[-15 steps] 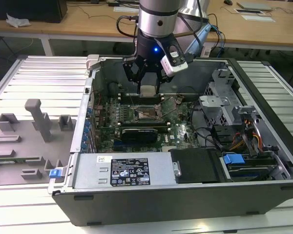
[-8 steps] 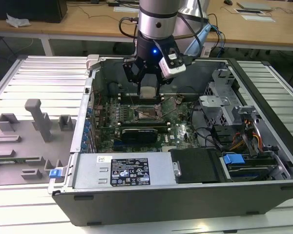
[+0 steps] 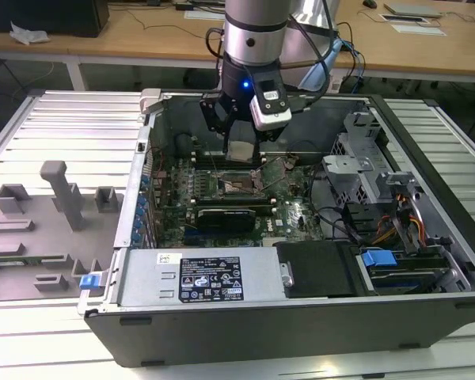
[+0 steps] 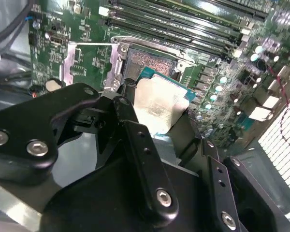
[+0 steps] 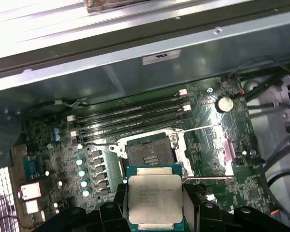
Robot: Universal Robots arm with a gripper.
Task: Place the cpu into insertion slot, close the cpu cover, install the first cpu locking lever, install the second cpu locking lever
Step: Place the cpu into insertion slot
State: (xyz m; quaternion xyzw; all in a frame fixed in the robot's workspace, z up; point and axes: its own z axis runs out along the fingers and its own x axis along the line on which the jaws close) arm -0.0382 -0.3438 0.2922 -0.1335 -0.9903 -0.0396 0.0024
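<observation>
My gripper (image 3: 241,149) is shut on the cpu (image 3: 241,150), a flat square chip with a silvery-beige top. It hangs inside the open computer case, a little above the motherboard. In both wrist views the cpu (image 5: 154,200) (image 4: 159,104) sits between the black fingers (image 5: 193,215), close over one edge of the insertion slot (image 5: 147,157) (image 4: 152,60). The slot (image 3: 239,186) lies bare, with its shiny contact field showing. The silver cpu cover (image 5: 224,152) is swung open beside the slot. Two thin wire levers (image 5: 203,128) stand unlatched along the socket frame.
Long black memory slots (image 5: 130,113) run behind the socket. A black card (image 3: 229,215) lies in front of it, then the grey power supply (image 3: 198,277). Drive cages and cables (image 3: 380,222) fill the exterior view's right. A grey fixture (image 3: 55,198) sits outside the case at the exterior view's left.
</observation>
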